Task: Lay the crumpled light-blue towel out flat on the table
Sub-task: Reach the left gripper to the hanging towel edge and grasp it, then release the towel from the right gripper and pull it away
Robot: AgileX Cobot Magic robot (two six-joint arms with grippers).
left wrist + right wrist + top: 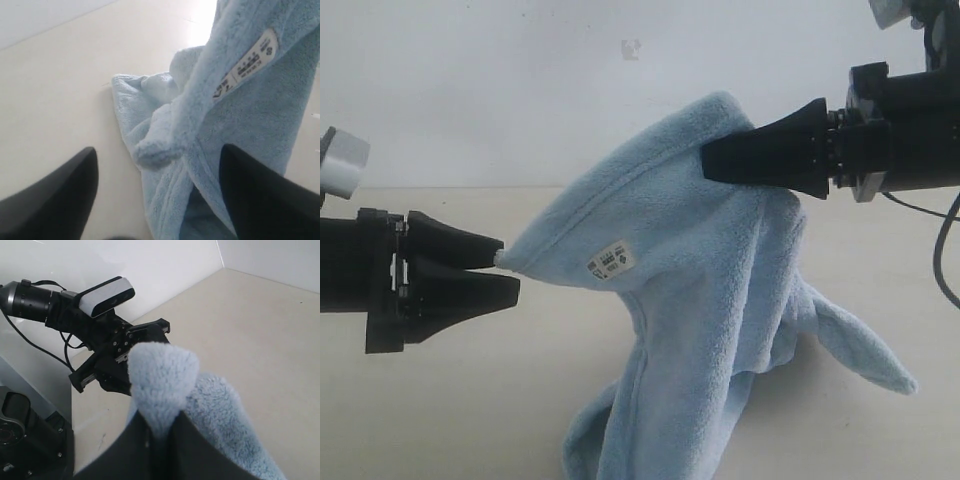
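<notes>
Over the wide pale cream wood-look table, looking at a large light-blue fluffy fleece towel hoisted up by one peak, with the lower folds and a pointed flap resting on the tabletop. Clamped tight on that raised peak by the black right gripper. Easy to confirm in the right wrist view, with a fat tuft of fleece squeezed between the fingers. Different story with the black left gripper: jaws apart in the left wrist view, just straddling the hemmed corner tip near the small white printed label, not biting on anything yet.

Handling-wise, guessing light, floppy, zero stiffness, so no holding a shape once let go. Thick pile, probably grippy rather than slick, and not fragile, so no need to baby it. Best bet for a hold: right on the stitched hem border at that free corner, deep enough to catch the doubled edge and not just loose fluff. Then probably a matter of pulling the two held points apart to tension the edge before laying it down. Main worry: catching two layers by accident, or fluff slipping out of a shallow pinch
</notes>
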